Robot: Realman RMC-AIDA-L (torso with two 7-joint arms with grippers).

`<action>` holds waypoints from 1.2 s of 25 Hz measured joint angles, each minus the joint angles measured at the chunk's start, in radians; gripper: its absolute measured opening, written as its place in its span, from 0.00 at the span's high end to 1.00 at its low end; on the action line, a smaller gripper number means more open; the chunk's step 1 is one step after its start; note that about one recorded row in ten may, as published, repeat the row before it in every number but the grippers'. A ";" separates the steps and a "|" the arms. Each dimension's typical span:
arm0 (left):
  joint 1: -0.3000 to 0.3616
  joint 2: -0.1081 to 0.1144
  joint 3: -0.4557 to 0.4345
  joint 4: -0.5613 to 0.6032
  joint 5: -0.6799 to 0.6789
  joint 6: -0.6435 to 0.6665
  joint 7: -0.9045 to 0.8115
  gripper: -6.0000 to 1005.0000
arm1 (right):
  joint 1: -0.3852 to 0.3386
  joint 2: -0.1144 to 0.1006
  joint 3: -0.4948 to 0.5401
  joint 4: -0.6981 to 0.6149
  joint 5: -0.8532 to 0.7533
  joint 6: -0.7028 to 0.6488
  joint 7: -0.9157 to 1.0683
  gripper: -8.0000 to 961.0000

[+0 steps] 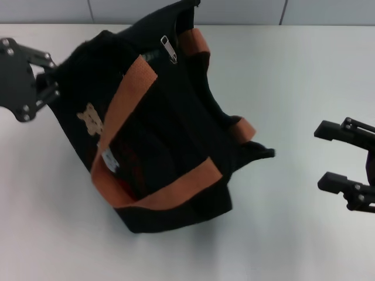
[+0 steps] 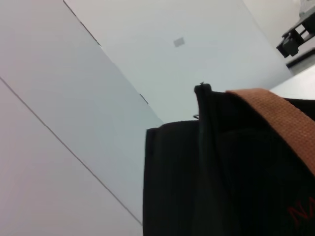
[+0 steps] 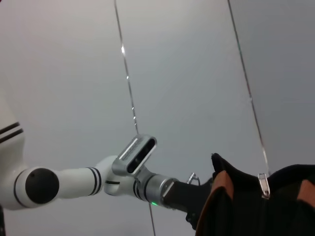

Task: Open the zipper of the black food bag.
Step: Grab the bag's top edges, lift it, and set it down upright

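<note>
The black food bag [image 1: 170, 140] lies tilted on the white table, with its orange-brown handles [image 1: 126, 93] and a tan bear patch [image 1: 89, 120] facing up. Its zipper runs along the far top seam, and the silver pull tab [image 1: 169, 48] lies flat there; the tab [image 3: 264, 185] also shows in the right wrist view. My left gripper [image 1: 53, 76] is at the bag's left end, shut on the fabric of that corner. The lower right of the left wrist view is filled by the bag [image 2: 221, 177] close up. My right gripper [image 1: 345, 158] hangs open well to the right of the bag, touching nothing.
The white table [image 1: 293, 234] stretches around the bag, with a pale wall behind its far edge. The left arm's white links [image 3: 74, 179] show in the right wrist view. The right gripper [image 2: 295, 39] appears far off in the left wrist view.
</note>
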 joint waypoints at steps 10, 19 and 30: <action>-0.057 0.019 0.010 0.296 0.150 0.128 -0.258 0.92 | 0.008 0.014 0.023 0.033 0.001 0.023 0.000 0.18; -0.118 0.052 0.091 0.449 0.248 0.220 -0.476 0.92 | 0.019 0.021 0.019 0.031 0.001 0.025 -0.004 0.18; -0.174 0.053 0.099 0.511 0.287 0.211 -0.546 0.92 | 0.062 0.033 -0.129 0.037 -0.021 0.038 0.001 0.18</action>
